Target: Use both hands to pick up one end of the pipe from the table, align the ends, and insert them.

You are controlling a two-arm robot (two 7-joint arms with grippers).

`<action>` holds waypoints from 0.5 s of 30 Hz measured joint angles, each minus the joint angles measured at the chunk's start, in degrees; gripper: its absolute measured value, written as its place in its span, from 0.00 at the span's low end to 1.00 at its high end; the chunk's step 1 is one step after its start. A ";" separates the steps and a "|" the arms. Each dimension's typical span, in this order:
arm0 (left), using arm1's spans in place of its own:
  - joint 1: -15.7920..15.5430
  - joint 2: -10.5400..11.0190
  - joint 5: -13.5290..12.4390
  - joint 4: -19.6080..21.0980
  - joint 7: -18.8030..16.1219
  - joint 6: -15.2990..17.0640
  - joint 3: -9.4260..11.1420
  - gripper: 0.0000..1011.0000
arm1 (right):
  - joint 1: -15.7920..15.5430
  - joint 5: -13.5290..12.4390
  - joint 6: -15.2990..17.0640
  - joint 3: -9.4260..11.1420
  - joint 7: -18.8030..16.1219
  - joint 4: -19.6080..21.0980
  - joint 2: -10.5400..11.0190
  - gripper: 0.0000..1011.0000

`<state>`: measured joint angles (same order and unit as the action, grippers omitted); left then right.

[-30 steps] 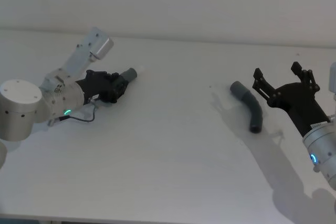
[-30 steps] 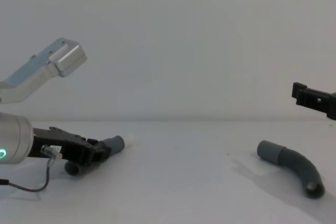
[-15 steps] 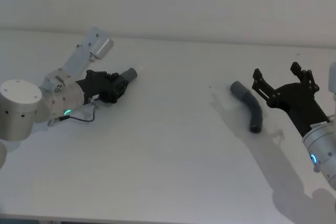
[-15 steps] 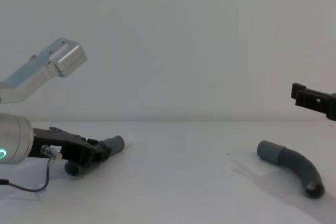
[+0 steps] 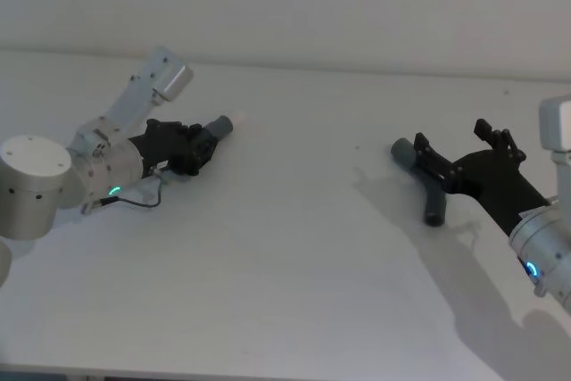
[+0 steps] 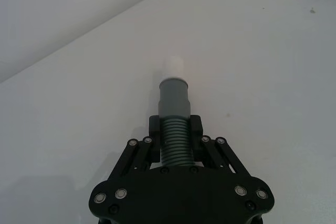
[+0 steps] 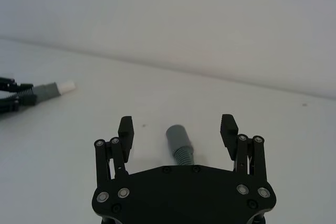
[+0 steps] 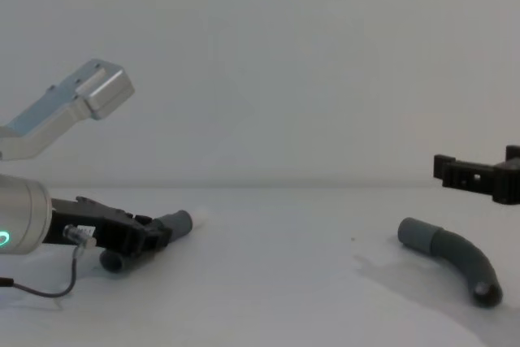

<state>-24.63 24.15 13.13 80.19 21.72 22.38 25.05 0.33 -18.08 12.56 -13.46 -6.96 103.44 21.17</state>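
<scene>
Left of the head view: the left gripper [image 5: 203, 138] pinches the straight pipe piece [image 5: 219, 127] by its ribs, white tip [image 6: 173, 66] pointing outward. Right side: the right gripper [image 5: 452, 136] hangs, fingers spread, over the curved pipe piece [image 5: 434, 201] lying on the white table [image 5: 285, 256].

A robotics lab or test cell, by the look of it — a wide, plain white desk [image 5: 285, 247] runs back to a bare pale wall [image 8: 284, 54]. Two silver machine arms reach in, the left arm [image 5: 36, 186] and the right arm [image 5: 553, 252], each with a lit status ring [image 5: 114, 191] — bench hardware.
</scene>
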 joint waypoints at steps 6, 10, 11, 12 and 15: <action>0.00 0.00 0.00 -0.01 0.00 0.00 0.00 0.31 | 1.25 -0.19 4.88 -0.37 0.19 0.15 -0.35 0.99; 0.00 0.00 0.00 0.00 0.00 0.00 0.00 0.31 | 2.36 -0.22 7.73 -0.60 1.17 -0.35 -1.49 0.99; 0.00 0.00 0.00 0.00 0.00 0.00 0.00 0.31 | 2.36 -0.22 7.73 -0.60 1.17 -0.35 -1.49 0.99; 0.00 0.00 0.00 0.00 0.00 0.00 0.00 0.31 | 2.54 -0.22 8.23 -0.64 1.41 -0.47 -1.69 0.99; 0.00 0.00 0.00 0.00 0.00 0.00 0.00 0.31 | 3.52 -0.22 9.94 -0.80 2.20 -1.27 -2.78 0.99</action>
<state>-24.64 24.15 13.13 80.19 21.72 22.38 25.05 3.85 -18.30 22.49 -14.26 -4.76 102.17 18.39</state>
